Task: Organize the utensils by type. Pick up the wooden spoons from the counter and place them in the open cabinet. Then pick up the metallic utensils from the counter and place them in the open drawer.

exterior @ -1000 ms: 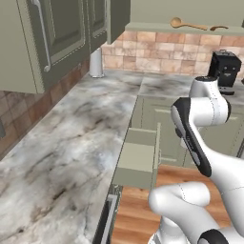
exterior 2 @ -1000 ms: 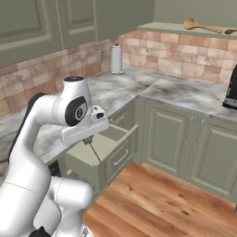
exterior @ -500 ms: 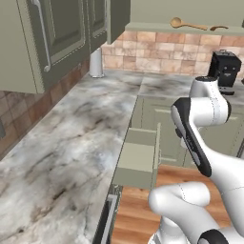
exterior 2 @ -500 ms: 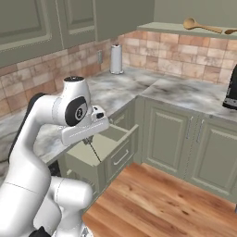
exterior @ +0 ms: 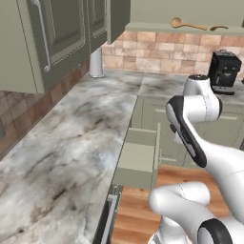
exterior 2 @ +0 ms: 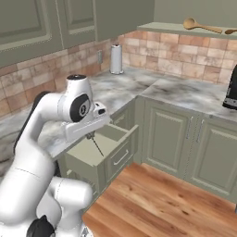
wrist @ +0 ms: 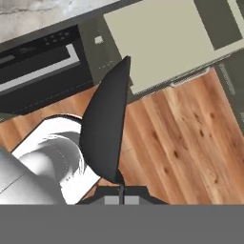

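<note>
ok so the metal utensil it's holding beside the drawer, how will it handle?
Probably stiff: the metal utensil hangs in a straight line from the shut gripper, with no droop. Likely light, since it looks wire-thin in the right base view. It may pivot or slip in the pinch, as it seems held by one end, slanting down beside the drawer.

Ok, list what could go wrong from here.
1. The shut gripper pinches the thin utensil by its very end; it may swing or slip early.
2. In the hand view the utensil lines up near the drawer edge, so a drop now might clip the rim and fall to the floor.
</note>
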Robot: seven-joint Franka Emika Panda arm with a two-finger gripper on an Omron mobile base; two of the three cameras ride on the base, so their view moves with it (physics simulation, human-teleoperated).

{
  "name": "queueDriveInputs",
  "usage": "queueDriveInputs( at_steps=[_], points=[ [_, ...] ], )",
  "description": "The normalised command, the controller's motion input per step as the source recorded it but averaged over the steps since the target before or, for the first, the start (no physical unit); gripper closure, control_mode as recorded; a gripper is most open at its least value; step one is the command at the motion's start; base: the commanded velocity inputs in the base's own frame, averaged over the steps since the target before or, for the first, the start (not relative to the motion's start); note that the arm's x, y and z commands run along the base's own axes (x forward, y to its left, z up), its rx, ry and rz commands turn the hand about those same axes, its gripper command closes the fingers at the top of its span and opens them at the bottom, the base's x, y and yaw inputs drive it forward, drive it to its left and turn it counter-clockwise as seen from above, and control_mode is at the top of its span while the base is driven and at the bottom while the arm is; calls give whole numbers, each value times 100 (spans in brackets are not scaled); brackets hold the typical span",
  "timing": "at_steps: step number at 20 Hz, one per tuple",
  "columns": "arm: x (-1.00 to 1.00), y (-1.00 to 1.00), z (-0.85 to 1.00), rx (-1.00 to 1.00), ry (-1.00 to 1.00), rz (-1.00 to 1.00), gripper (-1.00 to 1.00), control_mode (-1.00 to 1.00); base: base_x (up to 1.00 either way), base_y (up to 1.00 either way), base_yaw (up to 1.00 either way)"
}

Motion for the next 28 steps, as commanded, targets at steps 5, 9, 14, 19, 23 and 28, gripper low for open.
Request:
queueDriveInputs(
  at_steps=[5, 9, 14, 19, 23, 28],
  points=[
    [67, 11, -24, 7, 2, -1, 100, -100, 0, 0, 0],
    [54, 1, -44, 13, 1, -9, 100, -100, 0, 0, 0],
    [48, 2, -53, 6, 0, -20, 100, -100, 0, 0, 0],
    [62, 12, -32, 0, 0, -27, 100, -100, 0, 0, 0],
    [48, 13, -9, 0, 1, -34, 100, -100, 0, 0, 0],
    [39, 1, -30, 1, 1, -39, 100, -100, 0, 0, 0]
  ],
)
